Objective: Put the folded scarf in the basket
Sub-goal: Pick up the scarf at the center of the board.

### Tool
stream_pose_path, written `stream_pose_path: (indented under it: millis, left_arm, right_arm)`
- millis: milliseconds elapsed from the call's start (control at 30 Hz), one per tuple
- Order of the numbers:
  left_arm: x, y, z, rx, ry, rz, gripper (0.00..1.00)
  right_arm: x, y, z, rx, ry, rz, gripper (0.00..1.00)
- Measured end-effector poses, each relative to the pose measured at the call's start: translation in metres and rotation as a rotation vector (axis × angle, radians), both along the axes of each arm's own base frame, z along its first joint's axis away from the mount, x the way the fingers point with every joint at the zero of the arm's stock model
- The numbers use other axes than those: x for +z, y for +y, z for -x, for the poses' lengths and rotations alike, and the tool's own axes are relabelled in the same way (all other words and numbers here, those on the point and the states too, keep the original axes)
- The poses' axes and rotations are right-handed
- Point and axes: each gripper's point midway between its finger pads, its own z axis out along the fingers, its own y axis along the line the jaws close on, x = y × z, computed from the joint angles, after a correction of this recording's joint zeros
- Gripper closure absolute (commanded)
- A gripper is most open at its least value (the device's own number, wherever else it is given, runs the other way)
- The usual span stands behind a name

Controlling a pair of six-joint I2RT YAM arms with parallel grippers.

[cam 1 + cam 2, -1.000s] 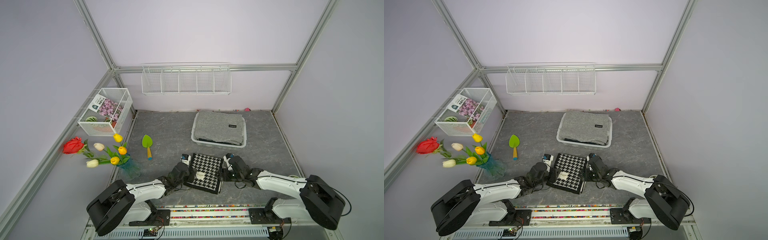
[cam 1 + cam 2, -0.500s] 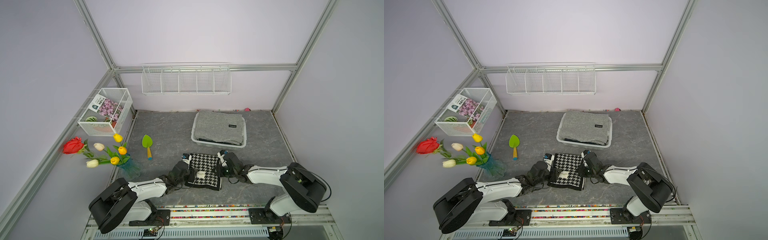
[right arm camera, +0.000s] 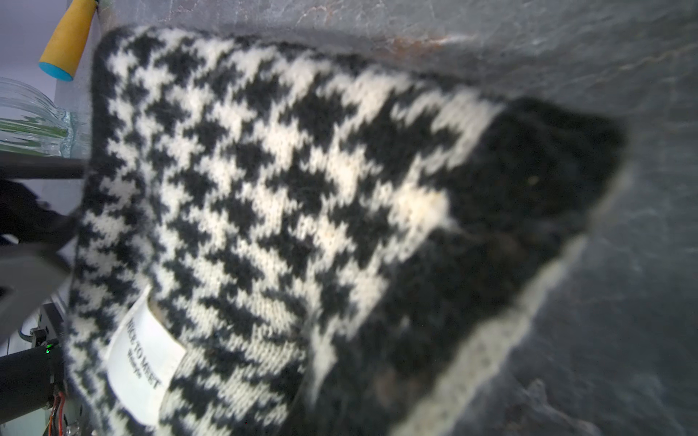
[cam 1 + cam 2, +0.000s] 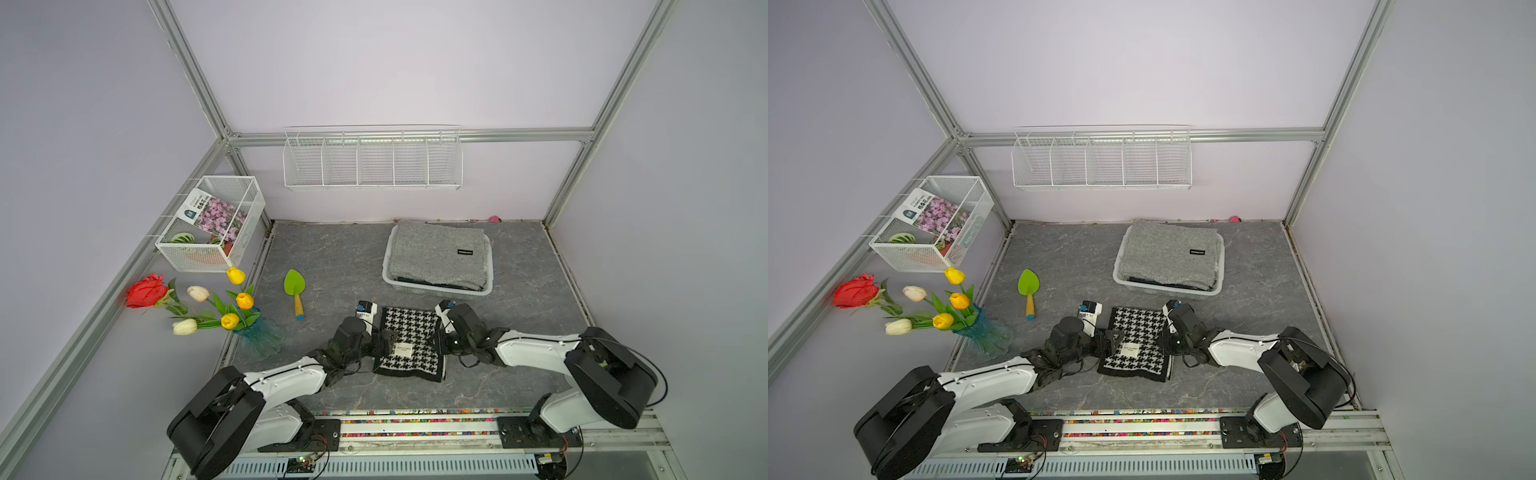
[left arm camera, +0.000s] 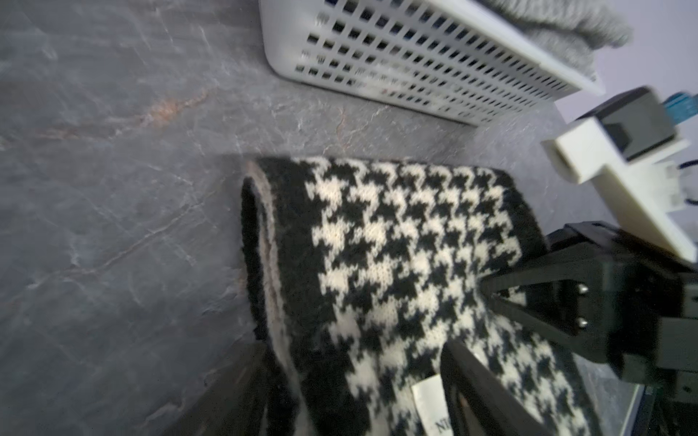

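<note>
The folded scarf (image 4: 411,328), black-and-white houndstooth with a white label, lies on the counter (image 4: 332,257) near the basket (image 4: 436,288). On the left gripper (image 4: 386,337) the jaws stand open astride its left edge. On the right gripper (image 4: 439,338) they pinch the opposite edge, lower finger hidden beneath.

Both arms reach low; left claw (image 4: 384,338) spread, right claw (image 4: 437,342) closed
</note>
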Motion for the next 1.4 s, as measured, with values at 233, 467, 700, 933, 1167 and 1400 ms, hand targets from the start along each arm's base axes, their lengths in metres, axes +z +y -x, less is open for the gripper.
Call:
stream_pose_path:
  millis: [233,467,700,933,1167,1400]
  left_arm:
    - [-0.018,-0.006,-0.006,-0.005,0.038,-0.036,0.29]
    - [-0.022,-0.022,-0.008,-0.056,0.042,0.029,0.56]
    - [-0.023,-0.028,-0.005,-0.085,0.061,0.058,1.0]
    - [-0.015,-0.033,0.013,-0.129,0.069,0.053,1.0]
    - [0.025,-0.036,0.029,-0.167,0.017,0.091,1.0]
    - [0.091,-0.043,0.023,-0.156,-0.08,0.138,1.0]
  right_arm:
    - [0.001,0.0,0.0,0.01,-0.009,0.003,0.83]
    - [0.001,0.0,-0.001,0.012,-0.011,0.004,0.83]
    - [0.001,0.0,-0.001,0.017,-0.016,0.007,1.0]
    - [0.01,-0.002,0.027,0.066,-0.051,0.105,1.0]
    - [0.049,-0.009,0.039,0.076,-0.092,0.115,1.0]
    - [0.115,-0.013,0.034,0.066,-0.196,0.078,1.0]
